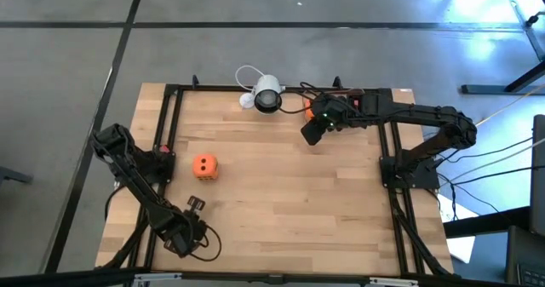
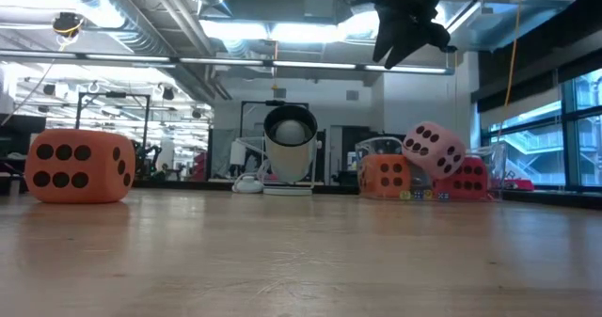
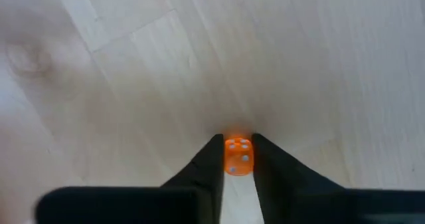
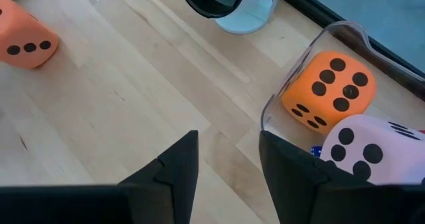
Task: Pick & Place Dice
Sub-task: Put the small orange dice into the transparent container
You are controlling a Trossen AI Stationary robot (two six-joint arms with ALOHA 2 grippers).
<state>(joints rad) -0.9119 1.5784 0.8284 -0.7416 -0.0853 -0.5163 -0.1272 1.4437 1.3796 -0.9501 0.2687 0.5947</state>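
My right gripper hangs over the wooden surface, jaws apart, nothing between them. Clear container just beside me holds an orange die and a pink die, touching each other. Another orange die sits well apart on the wood. White round lamp near the container.

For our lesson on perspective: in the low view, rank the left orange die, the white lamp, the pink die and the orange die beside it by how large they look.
1. Left orange die, though it sits nearest the lens.
2. White lamp.
3. Pink die and the orange die beside it look alike; not ranked.
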